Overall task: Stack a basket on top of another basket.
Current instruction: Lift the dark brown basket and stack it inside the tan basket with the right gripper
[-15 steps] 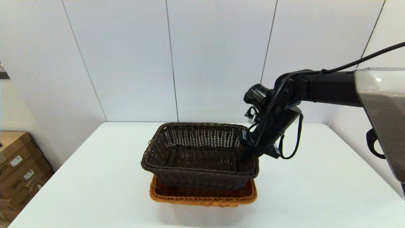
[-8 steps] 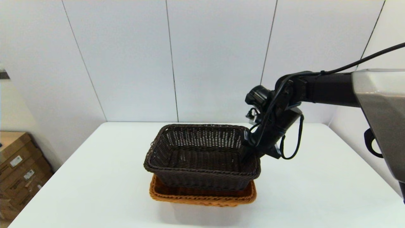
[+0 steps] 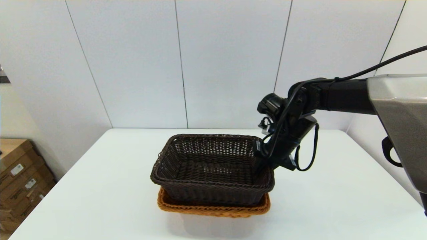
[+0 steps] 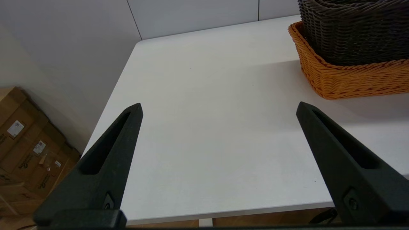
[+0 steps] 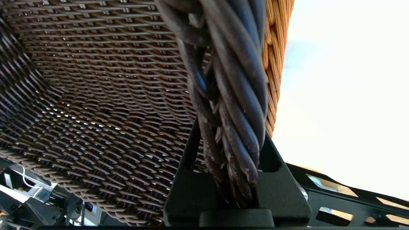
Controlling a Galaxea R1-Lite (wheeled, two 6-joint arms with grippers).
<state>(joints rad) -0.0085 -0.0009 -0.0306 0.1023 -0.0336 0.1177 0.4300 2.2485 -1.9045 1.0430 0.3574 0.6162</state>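
Two baskets are now nearly nested: over the last sec the dark basket (image 3: 212, 170) has sunk lower into the orange-tan basket (image 3: 213, 209), so less orange wall shows under it than a moment ago, and its tilt has eased, w/ the far rim no longer riding as high. The right gripper (image 3: 263, 163) is at the dark basket's right-hand rim, fingers clamped on the braided edge; the right wrist view shows the braid (image 5: 230, 105) pinched between them, orange weave just beside it. Judging by that, the stack is almost done: what's left looks like seating the dark basket flat, then letting go. It doesn't look fully settled yet, and the open weave could snag on the orange rim, so a release now might leave it cocked. The left gripper (image 4: 219, 108) sits parked off to the left above the counter (image 4: 204, 127), fingers wide apart, holding nothing, well clear of both baskets. Cardboard boxes (image 3: 20, 180) sit on the floor beyond the counter's left edge. Nothing else on the counter blocks the move.
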